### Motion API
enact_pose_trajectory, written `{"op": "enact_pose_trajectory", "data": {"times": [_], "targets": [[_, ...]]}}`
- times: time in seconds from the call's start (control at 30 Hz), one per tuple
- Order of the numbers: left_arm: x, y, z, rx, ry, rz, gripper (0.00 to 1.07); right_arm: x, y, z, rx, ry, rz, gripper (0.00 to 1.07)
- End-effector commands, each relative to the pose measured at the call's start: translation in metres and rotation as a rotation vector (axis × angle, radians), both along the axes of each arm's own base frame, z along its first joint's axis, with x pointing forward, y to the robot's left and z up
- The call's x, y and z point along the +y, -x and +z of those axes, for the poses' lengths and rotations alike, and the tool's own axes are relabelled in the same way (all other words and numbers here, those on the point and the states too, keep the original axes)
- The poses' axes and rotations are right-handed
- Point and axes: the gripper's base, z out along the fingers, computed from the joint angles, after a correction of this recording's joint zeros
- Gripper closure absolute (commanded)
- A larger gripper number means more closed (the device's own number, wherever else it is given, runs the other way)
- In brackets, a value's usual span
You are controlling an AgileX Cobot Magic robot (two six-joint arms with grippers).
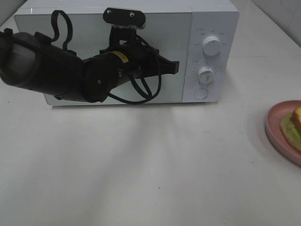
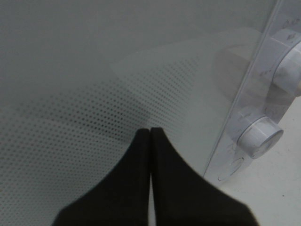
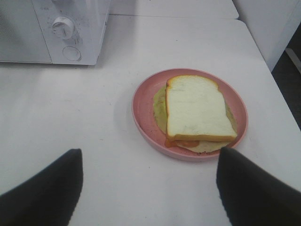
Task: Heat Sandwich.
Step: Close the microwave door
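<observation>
We see a boxy white microwave [image 1: 214, 21] at the desk's [image 1: 141, 165] far edge, its door [image 1: 70, 33] a smooth pale glass panel with a fine dotted mesh behind it. On the control strip beside the door sit two round white knobs [image 1: 211, 45], one above the other, and under them a flat round button [image 1: 201, 93]. The desk is matte white and plain.

The left arm [image 1: 51, 70], black and bulky with looped cables, reaches across the door's front. Its fingers [image 2: 150, 136] are pressed together into one dark wedge, holding nothing, the tip just in front of the dotted glass near the door's knob-side edge; we cannot tell whether it touches.

The sandwich [image 3: 197, 110] lies on a round pink plate [image 3: 141, 108] with a low raised rim, at the desk's right edge, well apart from the microwave. Its top slice is soft pale bread with a tan-yellow crust; a thin yellow-green layer spreads out beneath it, and an orange bit shows at one corner.

The right fingers [image 3: 56, 188] are spread wide and empty, two dark pads hanging above the desk near the plate, one to each side.
</observation>
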Motion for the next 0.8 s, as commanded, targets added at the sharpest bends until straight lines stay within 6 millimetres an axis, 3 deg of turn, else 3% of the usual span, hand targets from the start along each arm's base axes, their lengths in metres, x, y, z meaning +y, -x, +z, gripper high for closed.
{"op": "enact_pose_trajectory", "data": {"times": [0.03,0.33,0.57,0.8], "targets": [[0.009,-0.012,0.013,-0.060,0.072,0.079,1.07,0.000,0.004,0.000,-0.037,0.002,-0.003,0.32],[0.007,-0.003,0.017,-0.040,0.062,0.053,1.07,0.000,0.004,0.000,-0.037,0.002,-0.003,0.32],[0.003,0.029,0.003,0.008,0.012,-0.004,1.07,0.000,0.004,0.000,-0.037,0.002,-0.003,0.32],[0.002,0.053,0.005,0.024,0.010,-0.042,1.07,0.000,0.004,0.000,-0.037,0.002,-0.003,0.32]]}}
